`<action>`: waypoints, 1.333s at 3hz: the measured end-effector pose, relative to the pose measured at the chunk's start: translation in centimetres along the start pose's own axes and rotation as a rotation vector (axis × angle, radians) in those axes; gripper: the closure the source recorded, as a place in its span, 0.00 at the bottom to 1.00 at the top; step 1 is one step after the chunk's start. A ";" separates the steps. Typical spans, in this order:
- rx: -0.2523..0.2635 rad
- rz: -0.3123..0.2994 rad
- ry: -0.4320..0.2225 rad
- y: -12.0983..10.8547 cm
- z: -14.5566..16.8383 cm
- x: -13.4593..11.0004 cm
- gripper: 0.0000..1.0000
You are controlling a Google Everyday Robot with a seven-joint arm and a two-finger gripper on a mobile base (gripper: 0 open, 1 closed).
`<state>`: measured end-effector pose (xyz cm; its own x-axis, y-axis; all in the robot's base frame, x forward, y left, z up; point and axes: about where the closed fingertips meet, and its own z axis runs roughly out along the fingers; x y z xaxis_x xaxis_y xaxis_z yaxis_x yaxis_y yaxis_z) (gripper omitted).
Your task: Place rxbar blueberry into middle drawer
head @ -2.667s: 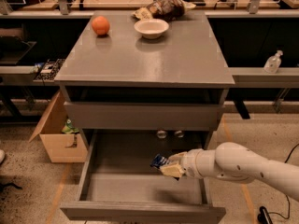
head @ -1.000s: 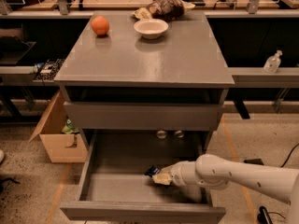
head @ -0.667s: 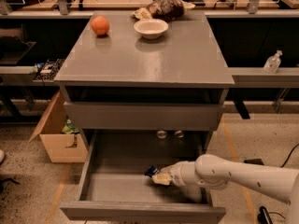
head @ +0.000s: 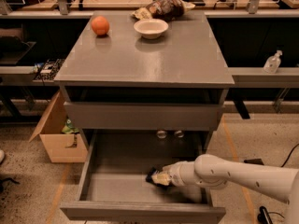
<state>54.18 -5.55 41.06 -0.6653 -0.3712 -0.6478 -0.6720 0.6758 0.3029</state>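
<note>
So the drawer (head: 140,212) is pulled wide open at the bottom of the grey cabinet (head: 142,115), and the white arm (head: 238,175) reaches in from the right, low over the drawer floor. The end effector (head: 158,177) sits inside the drawer, right of the middle and toward the front. It is opening to release the snack bar (head: 151,176), a small dark thing poking out to the left of its tip, right down at the drawer floor. Can't tell if the bar is actually touching the bottom.

Up on the tabletop (head: 177,55) there's an orange (head: 100,25) at the back left, a white bowl (head: 150,28) near the back middle, and a brown snack bag (head: 164,7) just behind the bowl. A cardboard box (head: 56,139) sits on the floor left of the cabinet.
</note>
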 end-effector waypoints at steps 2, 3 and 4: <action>0.053 -0.018 -0.110 -3.3 -5.7 -2.9 0.00; 0.114 -0.016 -0.177 -6.4 -10.8 -4.6 0.00; 0.125 -0.012 -0.186 -7.0 -11.6 -4.7 0.00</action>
